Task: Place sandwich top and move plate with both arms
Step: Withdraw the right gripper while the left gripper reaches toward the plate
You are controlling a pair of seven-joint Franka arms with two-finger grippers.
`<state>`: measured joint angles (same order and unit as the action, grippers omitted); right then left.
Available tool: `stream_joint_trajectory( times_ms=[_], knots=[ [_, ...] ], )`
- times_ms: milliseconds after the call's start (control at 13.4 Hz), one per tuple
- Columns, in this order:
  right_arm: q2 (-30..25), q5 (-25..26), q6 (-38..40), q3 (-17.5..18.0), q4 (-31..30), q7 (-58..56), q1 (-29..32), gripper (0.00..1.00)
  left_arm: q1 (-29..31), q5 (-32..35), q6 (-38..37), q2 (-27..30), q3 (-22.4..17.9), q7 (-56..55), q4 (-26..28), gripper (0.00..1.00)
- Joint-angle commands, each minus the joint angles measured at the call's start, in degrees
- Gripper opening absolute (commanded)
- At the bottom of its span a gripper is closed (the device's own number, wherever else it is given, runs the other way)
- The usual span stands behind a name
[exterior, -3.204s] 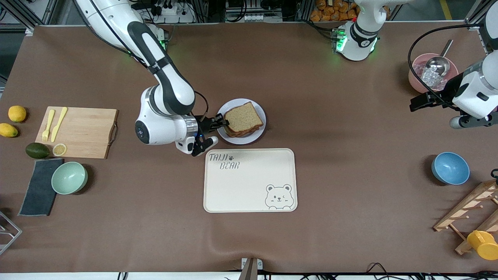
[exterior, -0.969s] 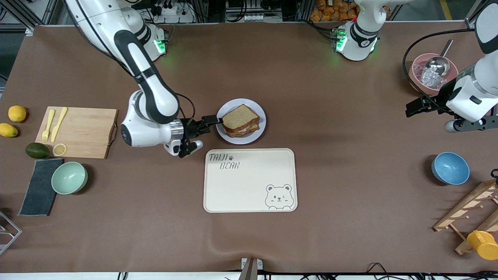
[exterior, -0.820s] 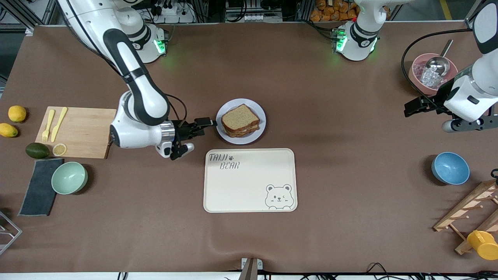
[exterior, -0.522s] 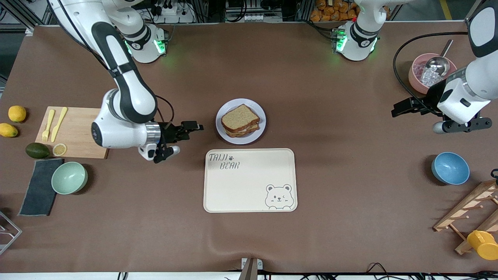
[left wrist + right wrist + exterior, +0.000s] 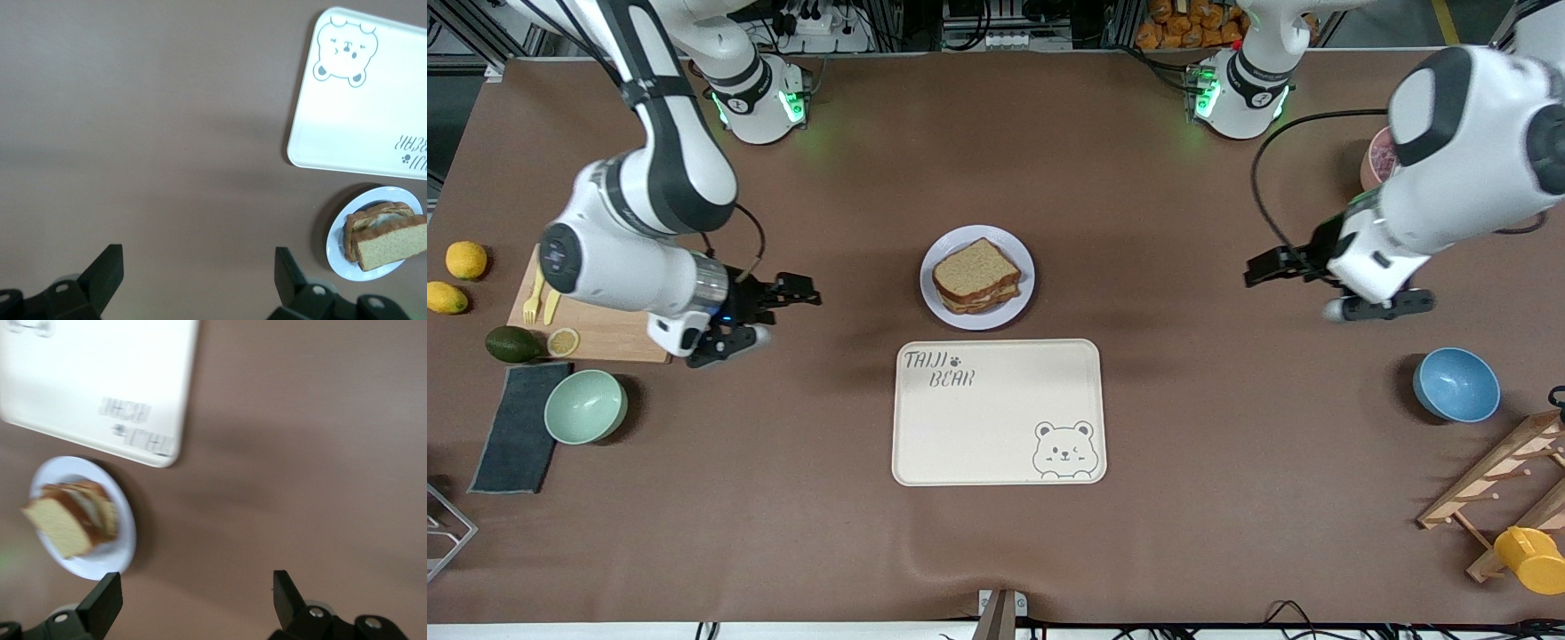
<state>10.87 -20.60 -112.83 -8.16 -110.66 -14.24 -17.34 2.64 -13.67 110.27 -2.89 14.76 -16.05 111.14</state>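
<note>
the sandwich top [image 5: 975, 268] was a squarish slice of brown wholemeal bread with a speckled tan face and a darker crust. it lay flat as the uppermost layer of a stacked sandwich, a little askew so that the lower slice and a pale filling showed at the edge nearer the front camera. the stack sat on the plate [image 5: 1016, 310], a small round lavender-white dish with a raised rim, only slightly wider than the bread. the plate stood near the middle of the table, just beside the cream bear-print tray [image 5: 998, 412], which lay nearer the front camera, the two not touching.

the right gripper [image 5: 790, 293] hung over bare table between the wooden cutting board [image 5: 618, 333] and the plate, well apart from the plate, its fingers spread wide with nothing between them. the left gripper [image 5: 1267, 268] hung over bare table toward the left arm's end, also well apart from the plate, its fingers likewise spread and empty. in the left wrist view the plate [image 5: 337, 255] and the bread [image 5: 390, 244] appeared past the parted fingers [image 5: 288, 275]; in the right wrist view the plate [image 5: 123, 543] and sandwich top [image 5: 57, 520] showed beside the tray's corner [image 5: 160, 447].
</note>
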Motion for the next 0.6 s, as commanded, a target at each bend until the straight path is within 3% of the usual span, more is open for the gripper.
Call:
stream_joint_trajectory(
  times_ms=[0, 298, 522],
  knots=[
    [-6.0, 7.9, 3.6, -2.2, -1.1, 1.3, 2.0, 1.00, 0.3, -7.1, 7.2, 1.7, 2.2, -0.9, 8.0, 1.00],
    [-11.7, 13.8, 9.5, 0.7, 0.8, 10.5, 9.9, 1.00, 0.1, -18.4, 19.1, -1.3, 8.4, -1.0, 15.8, 1.00],
    [-12.6, 14.3, 16.9, 4.7, 7.4, 13.3, 17.8, 1.00, 0.1, -26.0, 26.9, -4.4, 13.4, -1.0, 19.7, 1.00]
  ],
)
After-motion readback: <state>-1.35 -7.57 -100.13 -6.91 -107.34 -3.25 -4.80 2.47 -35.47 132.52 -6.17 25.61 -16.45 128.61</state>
